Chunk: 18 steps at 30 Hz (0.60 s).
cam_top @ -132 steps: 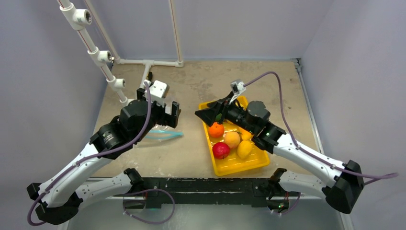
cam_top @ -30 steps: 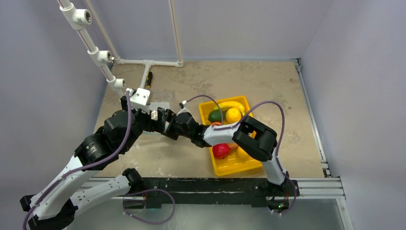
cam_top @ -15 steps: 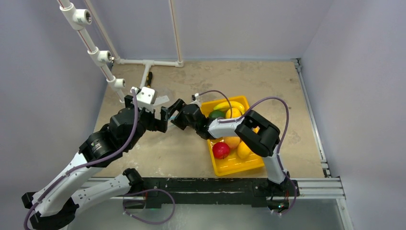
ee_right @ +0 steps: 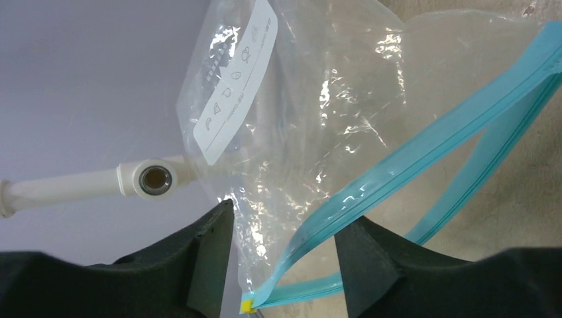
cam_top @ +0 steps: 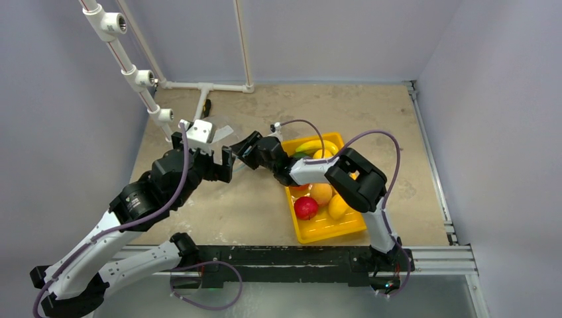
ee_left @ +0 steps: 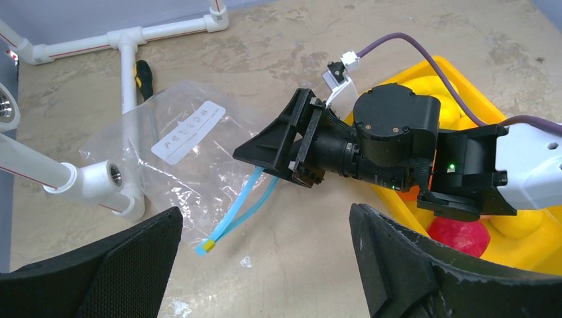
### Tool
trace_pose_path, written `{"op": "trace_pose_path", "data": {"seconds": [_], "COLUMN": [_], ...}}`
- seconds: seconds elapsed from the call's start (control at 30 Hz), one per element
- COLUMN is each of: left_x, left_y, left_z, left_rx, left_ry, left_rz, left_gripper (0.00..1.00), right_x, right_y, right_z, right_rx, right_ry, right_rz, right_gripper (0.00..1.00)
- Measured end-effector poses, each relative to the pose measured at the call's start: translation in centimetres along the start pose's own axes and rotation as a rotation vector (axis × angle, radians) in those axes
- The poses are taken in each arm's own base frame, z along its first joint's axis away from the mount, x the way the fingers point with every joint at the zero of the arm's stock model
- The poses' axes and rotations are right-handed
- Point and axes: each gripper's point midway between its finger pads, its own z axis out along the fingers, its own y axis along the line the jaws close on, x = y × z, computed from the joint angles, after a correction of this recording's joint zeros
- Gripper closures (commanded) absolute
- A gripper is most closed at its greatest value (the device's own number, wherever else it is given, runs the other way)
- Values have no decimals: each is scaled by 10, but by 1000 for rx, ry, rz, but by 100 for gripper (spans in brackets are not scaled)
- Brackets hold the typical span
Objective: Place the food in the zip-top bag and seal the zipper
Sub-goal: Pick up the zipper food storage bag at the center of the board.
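The beige, mottled worktop (cam_top: 371, 112) carries a white plastic pipe frame (cam_top: 189, 85) along its far and left sides. The left pincer (ee_left: 265, 218) hovers above the worktop near the frame, its two black fingers set wide apart and clamped on nothing. The right arm reaches across from the right side, over the tray, and the right pincer (ee_right: 288, 215) sits at the mouth of the bag. Its fingers are apart, with the upper lip of the mouth strip passing through the gap between them; contact with the pads cannot be confirmed. A rigid yellow rectangular tray (cam_top: 331, 230) lies right of centre on the worktop. The clear, floppy zip-top bag (ee_left: 179, 165) lies just left of the tray at the foot of the pipe frame, partly over one pipe, and bears a white printed label (ee_left: 187, 124). The food is located in the tray: a yellow banana piece (cam_top: 311, 145) at the far end, then a peach-coloured round piece (cam_top: 321, 193), a yellow lemon piece (cam_top: 338, 207) and a red round piece (cam_top: 305, 207) toward the near end. The thin teal-blue zipper strip (ee_right: 424, 142) is unsealed: its two lips stand apart and meet at a small yellow tab (ee_left: 208, 246) at one end.
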Motion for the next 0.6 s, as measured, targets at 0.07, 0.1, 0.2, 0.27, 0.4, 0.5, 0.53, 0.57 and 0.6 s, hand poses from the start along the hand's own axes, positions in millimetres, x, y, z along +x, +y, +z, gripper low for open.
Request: {"op": "trace_pose_path", "data": {"seconds": [0.07, 0.1, 0.2, 0.27, 0.4, 0.5, 0.53, 0.57, 0.6], "left_x": [0, 0, 0, 1, 5, 5, 7, 8, 10], "left_y": [0, 0, 0, 0, 1, 1, 1, 1, 1], "left_z": [0, 0, 0, -1, -1, -1, -1, -1, -1], "left_rx": [0, 0, 0, 0, -5, -6, -7, -9, -11], "left_ry": [-1, -1, -1, -1, 7, 8, 10, 13, 17], "left_rz": [-3, -5, -9, -11, -23, -37, -44, -46, -51], "left_gripper": [5, 5, 5, 5, 5, 5, 5, 4, 3], "right_x": [-1, -1, -2, -3, -5, -5, -4, -4, -5], "right_y": [0, -2, -4, -5, -1, 1, 2, 3, 4], "right_z": [1, 2, 5, 6, 6, 5, 5, 5, 4], "right_rx": [-7, -9, -15, -18, -38, -49, -52, -56, -58], "right_ry": [1, 5, 9, 8, 6, 11, 14, 15, 14], "right_rz": [2, 1, 0, -3, -12, -27, -33, -38, -45], "right_gripper": [56, 62, 77, 86, 100, 100, 100, 100, 100]}}
